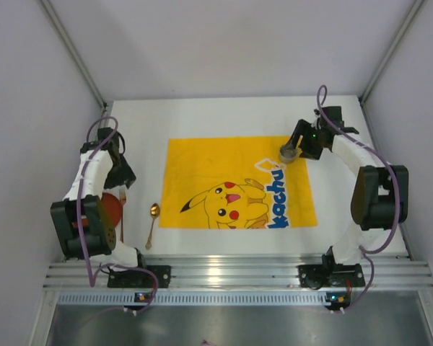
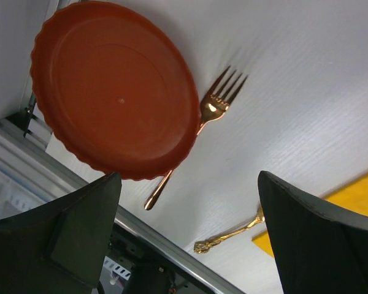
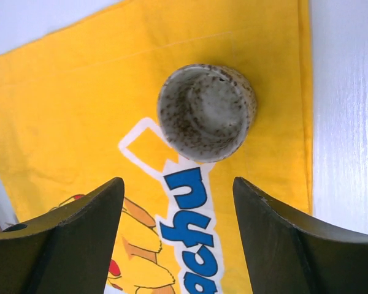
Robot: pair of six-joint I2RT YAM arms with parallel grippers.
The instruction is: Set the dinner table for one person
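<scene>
Right gripper (image 3: 178, 187) gapes, released, speckled cup (image 3: 207, 112) at 2 o'clock on the yellow mat (image 3: 80, 110); it should likely rise straight, clear of the rim

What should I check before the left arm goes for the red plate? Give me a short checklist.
1. Open, empty left gripper: ok, jaws wide apart.
2. Clutter at the plate: not ok, the fork has its handle running under the rim in the left wrist view.
3. Room on the yellow mat: ok, its middle is bare.
4. Position of the cup: ok, upright at the mat's far right corner.
5. State of the right gripper: ok, open, holding nothing.
6. Path past the spoon: cannot tell; it lies between plate and mat.
</scene>
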